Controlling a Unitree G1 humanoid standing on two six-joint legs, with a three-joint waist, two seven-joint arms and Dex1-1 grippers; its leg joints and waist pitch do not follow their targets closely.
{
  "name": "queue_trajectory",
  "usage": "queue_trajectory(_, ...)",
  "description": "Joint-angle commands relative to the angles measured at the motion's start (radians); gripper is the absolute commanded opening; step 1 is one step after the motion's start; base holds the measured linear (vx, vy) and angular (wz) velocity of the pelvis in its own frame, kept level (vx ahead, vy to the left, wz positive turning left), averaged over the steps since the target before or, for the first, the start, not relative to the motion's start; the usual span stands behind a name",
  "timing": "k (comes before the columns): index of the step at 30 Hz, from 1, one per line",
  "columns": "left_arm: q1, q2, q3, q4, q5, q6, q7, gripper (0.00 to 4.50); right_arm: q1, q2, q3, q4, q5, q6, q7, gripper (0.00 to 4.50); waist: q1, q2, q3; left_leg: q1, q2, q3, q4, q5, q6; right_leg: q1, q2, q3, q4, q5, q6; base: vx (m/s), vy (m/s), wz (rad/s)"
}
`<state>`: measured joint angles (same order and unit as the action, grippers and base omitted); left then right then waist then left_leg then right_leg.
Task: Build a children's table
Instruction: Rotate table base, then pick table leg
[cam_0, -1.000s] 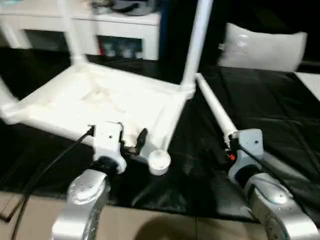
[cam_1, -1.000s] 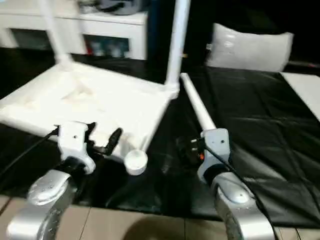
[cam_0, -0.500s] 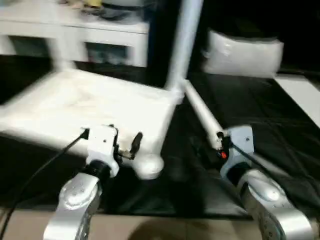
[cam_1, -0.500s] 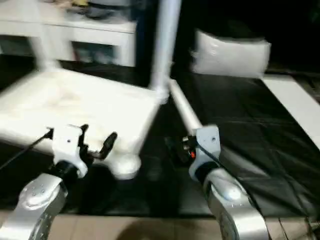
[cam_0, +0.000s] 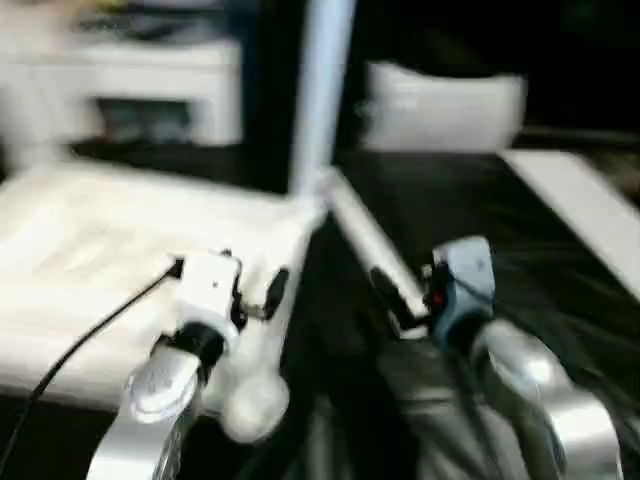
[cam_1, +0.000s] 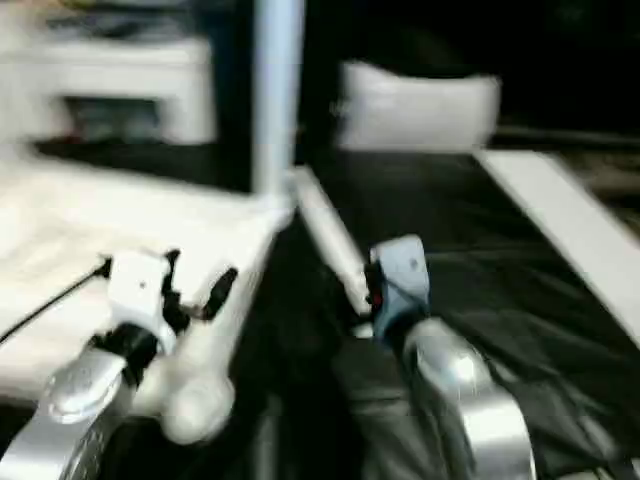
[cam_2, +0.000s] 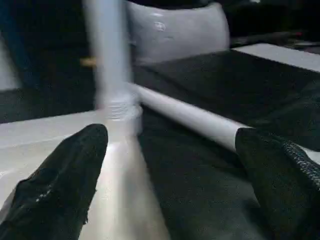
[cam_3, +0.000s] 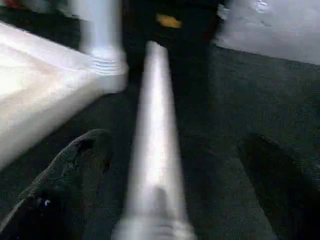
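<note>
The children's table lies upside down on the black cover, its white ribbed top (cam_0: 110, 260) at the left with one leg (cam_0: 320, 100) standing upright at the far corner. A loose white leg (cam_0: 360, 240) lies on the cover beside that corner, running toward me. My left gripper (cam_2: 170, 170) is open over the top's near right edge, close to an empty round corner socket (cam_0: 250, 405). My right gripper (cam_3: 170, 190) is open, its black fingers (cam_3: 75, 165) standing either side of the loose leg's near end without closing on it.
A white cabinet (cam_0: 150, 80) stands behind the table top. A pale cushion-like bag (cam_0: 440, 100) sits at the back centre. A flat white board (cam_0: 580, 200) lies on the right of the black cover (cam_0: 500, 240).
The whole picture has swung and blurred, so the camera has moved. Both grippers stay open, the left by the top's edge, the right at the loose leg's near end.
</note>
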<state>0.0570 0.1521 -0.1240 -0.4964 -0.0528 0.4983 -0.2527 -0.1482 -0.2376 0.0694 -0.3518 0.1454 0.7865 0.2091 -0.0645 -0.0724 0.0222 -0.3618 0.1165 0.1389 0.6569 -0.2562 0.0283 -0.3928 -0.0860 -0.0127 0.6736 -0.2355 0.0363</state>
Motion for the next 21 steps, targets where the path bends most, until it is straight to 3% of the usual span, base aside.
queue_trajectory(1, -0.005, 0.029, -0.004, -0.029, -0.025, 0.022, -0.040, 4.47, -0.073, 0.009, -0.019, 0.059, -0.001, 0.055, -0.005, 4.50, 0.035, -0.011, -0.046, -0.051, 0.037, -0.044, -0.036, 0.038, 0.076, 0.094, -0.147, 0.100, -0.127, 0.098, -0.004, 0.053, -0.115, -0.16)
queue_trajectory(2, -0.010, 0.043, 0.001, -0.037, -0.040, 0.034, -0.058, 4.47, -0.113, 0.013, -0.028, 0.098, 0.006, 0.091, -0.009, 4.50, 0.037, 0.004, -0.056, -0.044, 0.043, -0.047, -0.067, 0.186, 0.026, 0.089, -0.085, 0.067, -0.085, 0.368, -0.038, 0.051, -0.083, -0.09)
queue_trajectory(3, -0.017, 0.087, -0.001, -0.064, -0.065, 0.077, -0.106, 4.47, -0.188, 0.003, -0.025, 0.181, 0.005, 0.128, -0.002, 4.50, 0.034, 0.005, -0.057, -0.031, 0.039, -0.039, -0.065, 0.233, 0.015, 0.079, -0.060, 0.057, -0.080, 0.503, -0.056, 0.051, -0.083, -0.09)
queue_trajectory(4, -0.019, 0.100, -0.004, -0.070, -0.067, 0.090, -0.118, 4.47, -0.203, -0.001, -0.022, 0.200, 0.002, 0.131, 0.001, 4.50, 0.029, 0.018, -0.059, -0.024, 0.038, -0.038, -0.073, 0.248, 0.001, 0.079, -0.041, 0.042, -0.071, 0.591, -0.108, 0.008, -0.055, 0.00)
queue_trajectory(5, -0.025, 0.137, -0.012, -0.085, -0.075, 0.117, -0.154, 4.47, -0.248, -0.011, -0.014, 0.259, -0.010, 0.140, 0.002, 4.50, 0.035, 0.032, -0.047, -0.018, 0.056, -0.036, -0.086, 0.175, -0.020, 0.071, -0.035, 0.032, -0.080, 0.471, -0.167, 0.000, 0.000, 0.00)
queue_trajectory(6, -0.027, 0.155, -0.015, -0.094, -0.084, 0.132, -0.174, 4.47, -0.278, -0.015, -0.010, 0.299, -0.013, 0.160, 0.000, 4.50, 0.036, 0.036, -0.040, -0.015, 0.065, -0.035, -0.096, 0.118, -0.039, 0.069, -0.032, 0.027, -0.086, 0.361, -0.197, 0.000, 0.000, 0.00)
queue_trajectory(7, -0.030, 0.180, -0.023, -0.105, -0.091, 0.147, -0.199, 4.47, -0.313, -0.015, -0.010, 0.350, -0.013, 0.173, 0.001, 4.50, 0.040, 0.041, -0.037, -0.004, 0.076, -0.031, -0.102, 0.028, -0.074, 0.066, -0.026, 0.022, -0.093, 0.183, -0.238, 0.000, 0.000, 0.00)
queue_trajectory(8, -0.038, 0.227, -0.034, -0.126, -0.113, 0.189, -0.245, 4.47, -0.376, -0.020, -0.002, 0.444, -0.010, 0.169, 0.031, 4.50, 0.046, 0.049, -0.029, 0.006, 0.084, -0.030, -0.108, -0.061, -0.102, 0.054, -0.025, 0.020, -0.101, 0.048, -0.255, 0.000, 0.000, 0.00)
queue_trajectory(9, -0.042, 0.247, -0.038, -0.135, -0.122, 0.205, -0.264, 4.47, -0.400, -0.018, -0.003, 0.485, 0.003, 0.170, 0.056, 4.50, 0.044, 0.046, -0.028, 0.011, 0.084, -0.027, -0.108, -0.112, -0.113, 0.048, -0.025, 0.020, -0.103, -0.013, -0.262, 0.000, 0.000, 0.00)
queue_trajectory(11, -0.053, 0.287, -0.045, -0.152, -0.145, 0.247, -0.306, 4.47, -0.457, -0.028, 0.018, 0.581, -0.005, 0.165, 0.091, 4.50, 0.043, 0.047, -0.015, 0.011, 0.084, -0.027, -0.114, -0.274, -0.142, 0.034, -0.030, 0.020, -0.118, -0.237, -0.241, -0.068, 0.012, 0.04)
queue_trajectory(13, -0.063, 0.311, -0.038, -0.165, -0.184, 0.281, -0.332, 4.47, -0.512, -0.025, 0.027, 0.676, -0.006, 0.161, 0.125, 4.50, 0.046, 0.047, -0.012, 0.014, 0.086, -0.024, -0.112, -0.313, -0.150, 0.026, -0.036, 0.022, -0.127, -0.312, -0.220, -0.071, 0.008, 0.05)
queue_trajectory(14, -0.076, 0.328, -0.028, -0.173, -0.215, 0.311, -0.345, 4.47, -0.558, -0.019, 0.029, 0.754, -0.006, 0.164, 0.143, 4.50, 0.045, 0.047, -0.015, 0.008, 0.085, -0.026, -0.112, -0.302, -0.152, 0.030, -0.037, 0.021, -0.124, -0.320, -0.217, -0.059, -0.001, 0.03)
queue_trajectory(15, -0.077, 0.328, -0.027, -0.174, -0.216, 0.313, -0.346, 4.50, -0.561, -0.018, 0.029, 0.758, -0.006, 0.164, 0.144, 4.23, 0.045, 0.047, -0.016, 0.006, 0.084, -0.025, -0.111, -0.296, -0.152, 0.030, -0.038, 0.021, -0.124, -0.318, -0.219, -0.059, -0.001, 0.03)
queue_trajectory(17, -0.097, 0.349, -0.016, -0.183, -0.251, 0.357, -0.377, 4.50, -0.618, -0.010, 0.041, 0.864, -0.001, 0.174, 0.174, 4.23, 0.048, 0.046, -0.016, -0.001, 0.086, -0.022, -0.111, -0.259, -0.147, 0.033, -0.040, 0.019, -0.123, -0.301, -0.223, 0.000, 0.000, 0.00)
queue_trajectory(21, -0.106, 0.365, -0.014, -0.197, -0.279, 0.388, -0.398, 4.50, -0.646, -0.013, 0.072, 0.939, -0.002, 0.193, 0.224, 3.83, 0.050, 0.042, -0.016, -0.005, 0.089, -0.016, -0.111, -0.246, -0.146, 0.033, -0.042, 0.016, -0.126, -0.316, -0.220, 0.000, 0.000, 0.00)
